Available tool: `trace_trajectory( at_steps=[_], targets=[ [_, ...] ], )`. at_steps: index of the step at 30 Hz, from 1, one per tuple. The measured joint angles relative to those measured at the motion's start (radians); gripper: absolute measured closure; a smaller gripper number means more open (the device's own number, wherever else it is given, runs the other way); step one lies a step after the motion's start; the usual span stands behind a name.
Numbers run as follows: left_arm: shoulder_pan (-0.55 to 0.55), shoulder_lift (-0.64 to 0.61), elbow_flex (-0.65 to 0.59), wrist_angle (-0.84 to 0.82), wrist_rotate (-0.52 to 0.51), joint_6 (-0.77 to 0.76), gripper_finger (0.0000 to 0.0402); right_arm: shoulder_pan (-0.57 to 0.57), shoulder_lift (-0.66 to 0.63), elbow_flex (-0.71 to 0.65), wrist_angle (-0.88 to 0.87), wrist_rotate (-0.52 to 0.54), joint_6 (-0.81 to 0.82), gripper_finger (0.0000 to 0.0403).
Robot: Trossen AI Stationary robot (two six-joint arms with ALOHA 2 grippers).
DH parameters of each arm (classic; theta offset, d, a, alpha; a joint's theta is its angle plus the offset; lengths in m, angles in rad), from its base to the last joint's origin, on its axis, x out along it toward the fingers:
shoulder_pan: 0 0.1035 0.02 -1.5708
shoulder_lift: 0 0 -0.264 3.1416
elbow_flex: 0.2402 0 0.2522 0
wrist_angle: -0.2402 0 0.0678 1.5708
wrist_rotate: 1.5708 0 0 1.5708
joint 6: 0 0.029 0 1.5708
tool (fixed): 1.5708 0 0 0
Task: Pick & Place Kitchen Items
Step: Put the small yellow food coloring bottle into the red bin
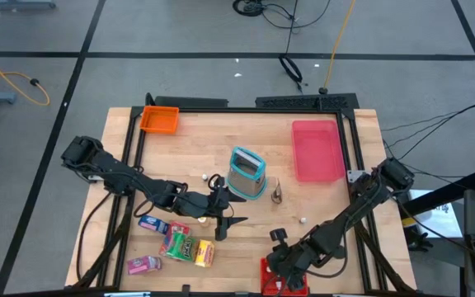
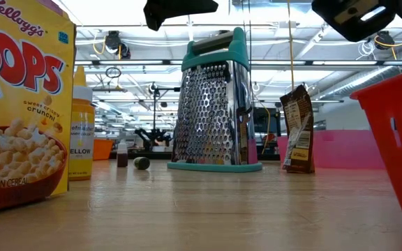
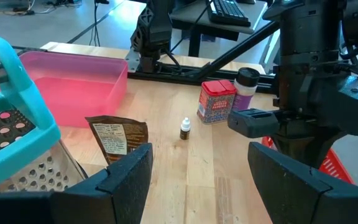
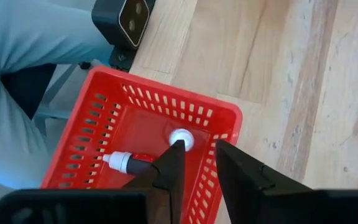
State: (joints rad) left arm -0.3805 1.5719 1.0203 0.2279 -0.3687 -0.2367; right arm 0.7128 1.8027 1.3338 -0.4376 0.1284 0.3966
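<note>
My right gripper hangs open over the red bin at the table's near edge, fingers slanting down. Nothing sits between them. In the bin lie a small dark bottle with a white cap and a white round thing just beyond one fingertip. My left gripper waits open above the table's middle, near the grater. Several snack packets lie flat at the near left. A brown packet stands by the grater. A tiny bottle and a red canister stand farther right.
A pink tray sits at the far right and an orange bin at the far left corner. In the low view a cereal box and a yellow bottle stand close to the camera. A person's light trouser legs show beyond the bin.
</note>
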Motion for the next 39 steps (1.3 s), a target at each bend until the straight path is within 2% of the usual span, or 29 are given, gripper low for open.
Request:
trace_trajectory(
  at_steps=[5, 11, 18, 24, 33, 39],
  targets=[
    [-0.002, 0.000, 0.000, -0.003, 0.000, -0.005, 0.0135, 0.002, -0.051, -0.001, -0.044, 0.007, -0.050, 0.0324],
    [-0.003, 0.000, 0.000, -0.020, 0.000, -0.014, 0.0135, 0.002, -0.145, -0.002, -0.162, 0.069, -0.022, 0.0334],
    [-0.003, 0.000, 0.000, -0.023, 0.000, -0.021, 0.0135, 0.002, -0.241, -0.001, -0.335, 0.128, 0.081, 0.0333],
    [-0.003, 0.000, 0.000, -0.024, 0.000, -0.021, 0.0135, 0.004, -0.259, -0.016, -0.507, 0.202, 0.184, 0.0332],
    [-0.003, 0.000, 0.000, -0.023, 0.000, -0.024, 0.0135, -0.023, -0.282, -0.174, -0.546, 0.217, 0.307, 0.0332],
    [-0.008, 0.000, 0.000, -0.023, 0.000, -0.024, 0.0135, -0.059, -0.394, -0.308, -0.505, 0.223, 0.380, 0.0332]
  ],
)
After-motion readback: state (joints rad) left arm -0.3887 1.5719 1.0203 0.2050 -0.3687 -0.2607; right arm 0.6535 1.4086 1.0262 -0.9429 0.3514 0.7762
